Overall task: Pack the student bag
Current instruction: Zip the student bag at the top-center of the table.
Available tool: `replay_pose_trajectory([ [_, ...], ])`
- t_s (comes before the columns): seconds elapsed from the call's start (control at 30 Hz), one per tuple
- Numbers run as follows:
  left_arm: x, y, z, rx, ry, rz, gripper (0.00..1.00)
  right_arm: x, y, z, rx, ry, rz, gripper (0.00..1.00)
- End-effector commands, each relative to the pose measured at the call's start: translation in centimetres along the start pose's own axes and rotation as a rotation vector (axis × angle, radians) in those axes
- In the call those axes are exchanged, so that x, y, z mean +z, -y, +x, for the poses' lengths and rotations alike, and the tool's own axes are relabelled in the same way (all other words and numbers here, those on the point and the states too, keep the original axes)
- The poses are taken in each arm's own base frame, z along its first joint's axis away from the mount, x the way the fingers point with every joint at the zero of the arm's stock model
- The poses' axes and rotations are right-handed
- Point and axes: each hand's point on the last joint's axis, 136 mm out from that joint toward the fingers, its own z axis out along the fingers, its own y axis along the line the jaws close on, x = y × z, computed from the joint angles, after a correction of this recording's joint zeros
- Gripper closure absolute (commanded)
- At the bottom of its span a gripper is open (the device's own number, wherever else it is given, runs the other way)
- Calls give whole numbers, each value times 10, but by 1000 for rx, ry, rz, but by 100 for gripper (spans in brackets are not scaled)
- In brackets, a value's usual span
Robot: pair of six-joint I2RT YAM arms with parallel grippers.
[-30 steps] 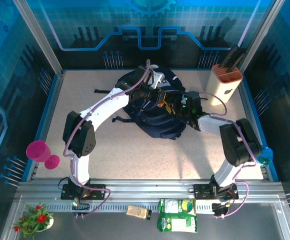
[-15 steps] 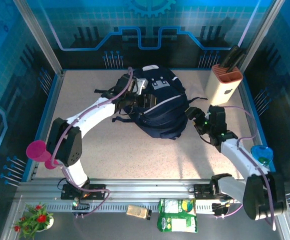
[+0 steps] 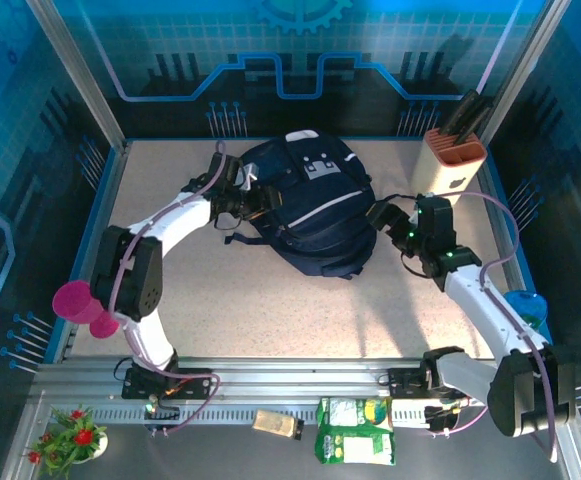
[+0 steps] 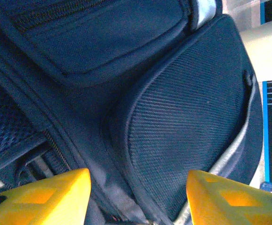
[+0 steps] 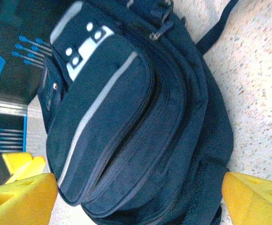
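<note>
**Desk:** From overhead, where is the student bag (image 3: 315, 205)?

**Photographer:** Flat on the speckled worktop (image 3: 270, 310), toward the far edge. Its grey-white patch points away from the arm bases and its black straps trail off the left side.

**Desk:** And the arms?

**Photographer:** One at each flank. The left gripper (image 3: 254, 200) is at the bag's left edge, by the straps. The right gripper (image 3: 377, 216) is just beside the right edge. From that height the jaws are too small to judge.

**Desk:** Do the wrist cameras settle it?

**Photographer:** Yes. On the left wrist, two yellow fingers (image 4: 47, 197) stand apart at the bottom of the frame. Just beyond them is a close-up of navy fabric, a textured side panel and a zip seam. Whether the fingers touch the cloth, I cannot tell. On the right wrist, the yellow fingers (image 5: 255, 197) are spread wide. The bag lies beyond them on the worktop, with its whole front in view: white stripes, patch and zip lines.

**Desk:** What does the overhead view add?

**Photographer:** The surroundings. A knife block (image 3: 452, 165) stands at the far right corner. A pink cup (image 3: 82, 305) sits by the left rail and a blue object (image 3: 526, 308) by the right rail. A green packet (image 3: 355, 432) and a potted flower (image 3: 70, 438) are on the metal ledge in front of the bases.
</note>
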Motion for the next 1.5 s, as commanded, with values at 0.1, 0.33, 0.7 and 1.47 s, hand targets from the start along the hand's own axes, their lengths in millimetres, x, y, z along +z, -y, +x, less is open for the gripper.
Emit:
replay_pose_trajectory([
  [0.1,12,9,-8,-35,-74,67,55,10,-28,19,-92,-81,-36,9],
  [0.33,21,7,-9,-70,-104,78,70,26,-47,43,-148,-150,-45,10],
  [0.7,28,9,2,-137,-122,138,97,38,-74,76,-266,-168,23,16],
  [1.47,23,91,18,-223,-41,327,100,82,-88,134,-309,-92,258,54],
])
